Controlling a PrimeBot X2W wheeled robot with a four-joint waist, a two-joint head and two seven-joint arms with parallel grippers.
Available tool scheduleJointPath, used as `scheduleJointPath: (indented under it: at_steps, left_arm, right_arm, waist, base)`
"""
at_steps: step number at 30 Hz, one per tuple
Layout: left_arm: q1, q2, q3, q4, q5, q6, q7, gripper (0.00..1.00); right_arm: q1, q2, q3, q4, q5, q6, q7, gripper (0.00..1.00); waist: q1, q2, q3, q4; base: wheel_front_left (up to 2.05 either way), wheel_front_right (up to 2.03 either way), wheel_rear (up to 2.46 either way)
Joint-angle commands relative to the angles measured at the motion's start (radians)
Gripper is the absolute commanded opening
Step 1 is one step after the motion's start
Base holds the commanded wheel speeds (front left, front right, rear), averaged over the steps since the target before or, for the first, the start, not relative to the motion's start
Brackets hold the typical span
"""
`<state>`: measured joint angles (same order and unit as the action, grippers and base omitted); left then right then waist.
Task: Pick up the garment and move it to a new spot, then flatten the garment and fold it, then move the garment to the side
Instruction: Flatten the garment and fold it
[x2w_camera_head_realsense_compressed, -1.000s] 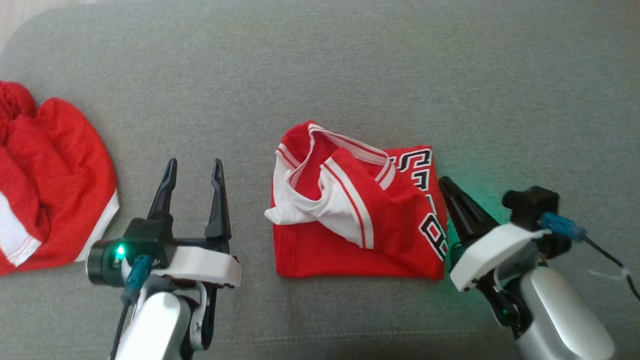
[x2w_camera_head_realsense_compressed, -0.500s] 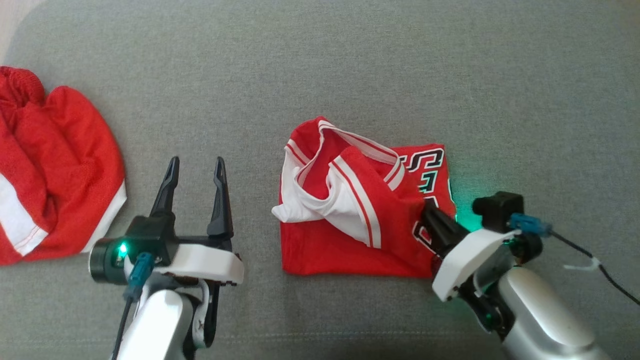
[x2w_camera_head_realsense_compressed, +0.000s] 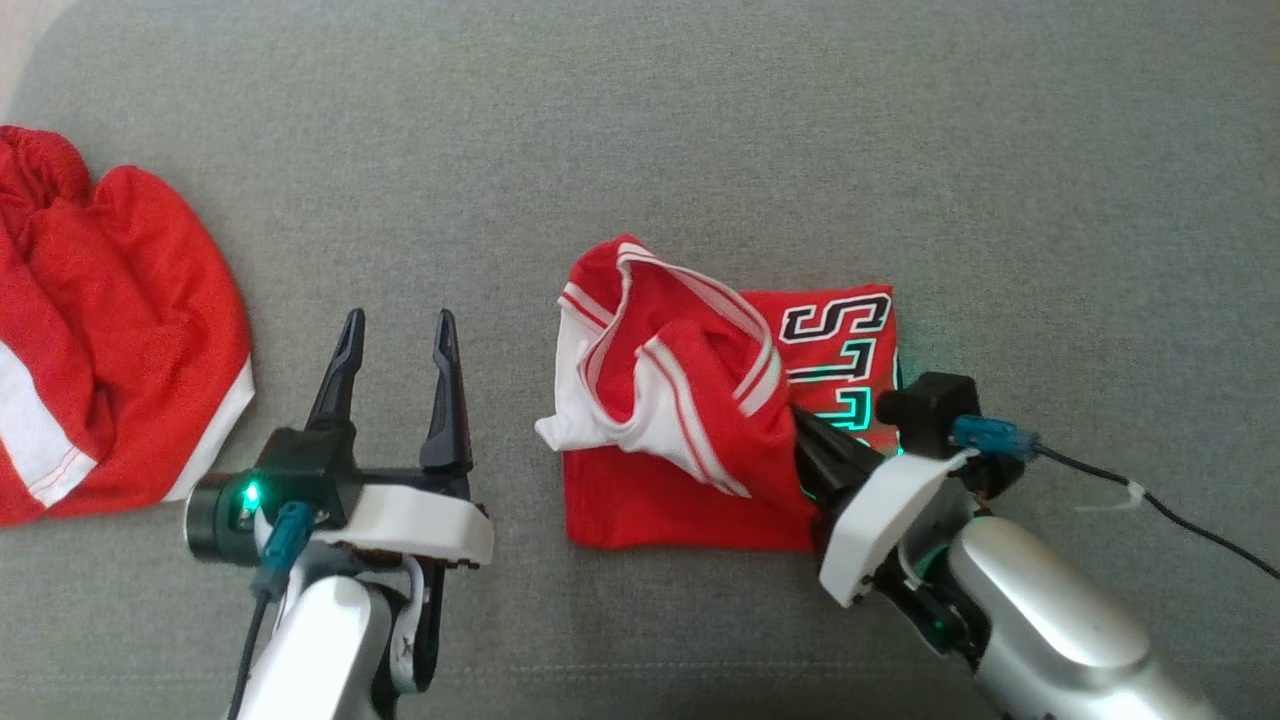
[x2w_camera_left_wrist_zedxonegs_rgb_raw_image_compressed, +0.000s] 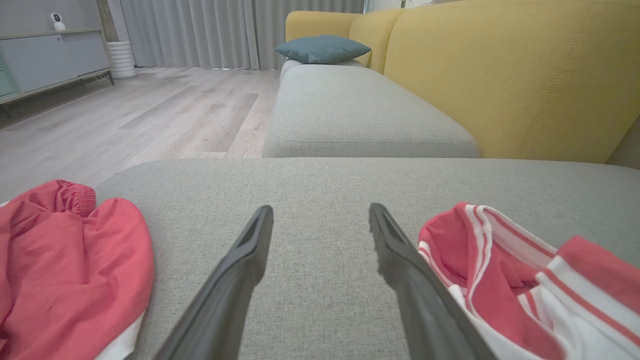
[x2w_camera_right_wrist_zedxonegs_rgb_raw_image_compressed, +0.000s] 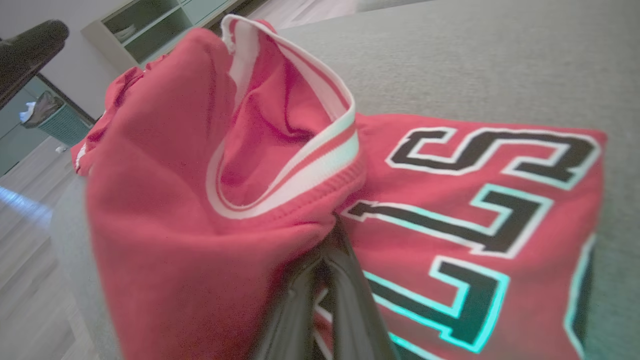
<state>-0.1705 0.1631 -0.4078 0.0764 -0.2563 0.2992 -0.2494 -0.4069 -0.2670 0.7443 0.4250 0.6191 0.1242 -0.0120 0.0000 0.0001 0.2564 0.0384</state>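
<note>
Left end effector (x2w_camera_head_realsense_compressed: 397, 335), 7 o'clock: fingers spread wide, empty.
Right end effector (x2w_camera_head_realsense_compressed: 818, 448), 5 o'clock: fingers pressed together, tips under rumpled top layer; hold on cloth unclear.
Red white-trimmed lettered jersey (x2w_camera_head_realsense_compressed: 690, 400): centre, on grey fabric sofa seat (x2w_camera_head_realsense_compressed: 700, 120).
Step, judged: folding.
Next: carry layer toward 9 o'clock, lay flat.

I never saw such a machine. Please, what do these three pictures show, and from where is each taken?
This is a two-armed robot. One picture looks down from its head; the others look along each gripper from wrist cameras. On the grey sofa cushion lie a red jersey with white trim and black letters and, at the left, another red garment. The left gripper is open, holding nothing. The right gripper is shut, its tips under a fold of the jersey; whether it grips cloth is unclear.
</note>
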Motion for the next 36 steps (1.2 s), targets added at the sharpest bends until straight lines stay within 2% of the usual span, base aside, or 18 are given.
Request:
scheduleJointPath:
  at_steps: [1, 20, 23, 26, 27, 28, 29, 36]
  left_arm:
    - [-0.043, 0.007, 0.037, -0.027, 0.012, -0.003, -0.012, 1.00]
    - [-0.039, -0.016, 0.050, -0.026, 0.020, -0.017, -0.012, 1.00]
    - [-0.033, -0.018, 0.056, -0.022, 0.021, -0.019, -0.012, 1.00]
    - [-0.019, -0.016, 0.064, -0.021, 0.023, -0.019, -0.012, 1.00]
    - [-0.014, -0.014, 0.067, -0.021, 0.023, -0.019, -0.012, 1.00]
    - [-0.007, -0.012, 0.070, -0.020, 0.023, -0.018, -0.012, 1.00]
    - [-0.001, -0.010, 0.073, -0.021, 0.024, -0.018, -0.012, 1.00]
    - [0.036, 0.005, 0.092, -0.027, 0.027, -0.012, -0.012, 1.00]
  right_arm:
    - [-0.021, -0.005, 0.025, -0.031, 0.009, 0.007, -0.009, 0.00]
    - [-0.070, 0.012, 0.238, -0.032, 0.039, 0.007, 0.019, 0.00]
    - [-0.069, 0.009, 0.230, -0.052, 0.041, 0.007, -0.028, 0.00]
    - [-0.051, 0.003, 0.167, -0.091, 0.044, 0.007, -0.091, 0.00]
    - [-0.040, -0.001, 0.133, -0.103, 0.041, 0.007, -0.107, 0.35]
    - [-0.027, -0.007, 0.092, -0.109, 0.031, 0.007, -0.118, 0.83]
    - [-0.010, -0.010, 0.044, -0.116, 0.019, 0.007, -0.129, 1.00]
    - [0.138, 0.000, -0.331, -0.219, -0.121, 0.007, -0.149, 1.00]
  waist:
    - [0.0000, -0.0001, 0.001, 0.002]
    - [0.0000, -0.0001, -0.004, 0.019]
    - [0.0000, -0.0001, -0.015, 0.017]
    - [0.0000, -0.0001, -0.033, 0.007]
    - [0.0000, -0.0001, -0.040, 0.002]
    - [0.0000, -0.0001, -0.049, -0.003]
    - [0.0000, -0.0001, -0.056, -0.008]
    - [0.0000, -0.0001, -0.099, -0.040]
  base:
    - [0.00, 0.00, 0.00]
    - [0.00, 0.00, 0.00]
    - [0.00, 0.00, 0.00]
    - [0.00, 0.00, 0.00]
    - [0.00, 0.00, 0.00]
    - [0.00, 0.00, 0.00]
    - [0.00, 0.00, 0.00]
    - [0.00, 0.00, 0.00]
